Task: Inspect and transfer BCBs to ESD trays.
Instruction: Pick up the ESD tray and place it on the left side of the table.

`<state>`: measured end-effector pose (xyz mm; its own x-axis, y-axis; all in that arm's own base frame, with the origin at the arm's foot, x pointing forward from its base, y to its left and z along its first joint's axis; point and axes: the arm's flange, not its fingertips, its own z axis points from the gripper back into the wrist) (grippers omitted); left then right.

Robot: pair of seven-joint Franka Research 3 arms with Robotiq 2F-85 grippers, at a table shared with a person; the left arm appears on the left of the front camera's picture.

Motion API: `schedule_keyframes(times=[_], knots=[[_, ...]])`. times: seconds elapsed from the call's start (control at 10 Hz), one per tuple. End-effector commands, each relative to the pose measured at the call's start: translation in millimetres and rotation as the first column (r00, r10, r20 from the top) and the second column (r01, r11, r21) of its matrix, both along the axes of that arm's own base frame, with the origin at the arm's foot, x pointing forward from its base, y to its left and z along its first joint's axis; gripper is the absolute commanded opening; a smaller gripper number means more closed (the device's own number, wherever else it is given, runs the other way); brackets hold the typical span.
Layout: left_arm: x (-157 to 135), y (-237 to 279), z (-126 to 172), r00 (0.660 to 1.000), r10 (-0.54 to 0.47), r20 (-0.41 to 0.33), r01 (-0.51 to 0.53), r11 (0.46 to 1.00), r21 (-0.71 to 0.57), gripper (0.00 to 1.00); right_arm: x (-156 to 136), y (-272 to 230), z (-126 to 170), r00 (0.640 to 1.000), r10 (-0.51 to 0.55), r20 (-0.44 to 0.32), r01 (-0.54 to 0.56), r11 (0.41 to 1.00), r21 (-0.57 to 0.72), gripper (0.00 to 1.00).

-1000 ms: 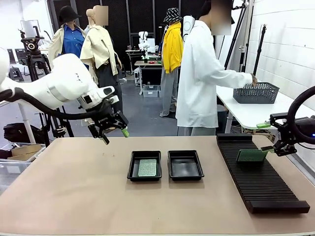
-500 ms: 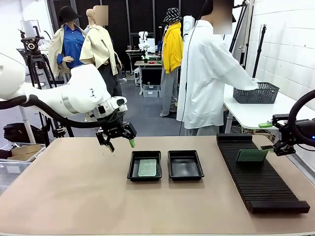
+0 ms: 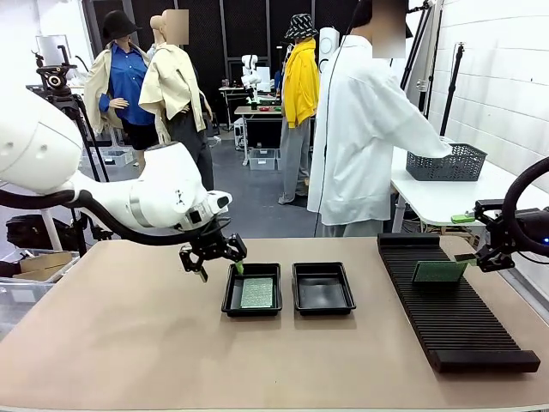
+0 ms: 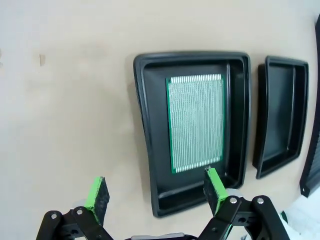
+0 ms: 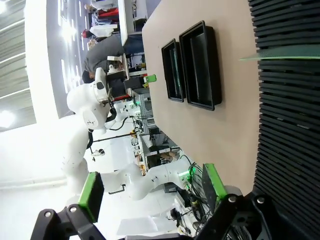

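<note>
I held my left end effector (image 3: pixel 220 267) and right end effector (image 5: pixel 151 189) released; two BCBs, tray BCB (image 3: pixel 256 293), rack BCB (image 3: pixel 438 272); two ESD trays, left tray (image 3: pixel 229 293), right tray (image 3: pixel 323 293).

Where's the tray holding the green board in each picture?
Front view: ESD tray with the BCB, mid-table, left of the pair.
Left wrist view: ESD tray at centre.
Right wrist view: ESD tray upper middle, the farther one.
Shared landmark: the empty ESD tray beside it.
</note>
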<state>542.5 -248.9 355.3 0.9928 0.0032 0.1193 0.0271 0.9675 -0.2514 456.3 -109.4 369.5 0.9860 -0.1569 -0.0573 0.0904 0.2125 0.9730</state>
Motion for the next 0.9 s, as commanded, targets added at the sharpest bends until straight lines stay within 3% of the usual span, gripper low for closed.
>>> schedule_keyframes(times=[0.0, 0.7, 0.8], knots=[[-0.4, -9.3, -9.3, 0.997, 0.048, 0.052, -0.05, 0.998, 0.04, 1.0, -0.4, 0.8, 1.2, 1.0, 0.003, -0.013, -0.003, 1.0, -0.003, 1.0], [14.9, -14.7, -38.3, 0.994, 0.101, 0.052, -0.1, 0.995, -0.014, 1.0, -0.4, 0.8, 1.2, 1.0, 0.003, -0.013, -0.003, 1.0, -0.003, 1.0], [15.3, -14.3, -39.0, 0.995, 0.086, 0.055, -0.085, 0.996, -0.021, 0.94, -0.4, 0.8, 1.2, 1.0, 0.003, -0.013, -0.003, 1.0, -0.003, 1.0]])
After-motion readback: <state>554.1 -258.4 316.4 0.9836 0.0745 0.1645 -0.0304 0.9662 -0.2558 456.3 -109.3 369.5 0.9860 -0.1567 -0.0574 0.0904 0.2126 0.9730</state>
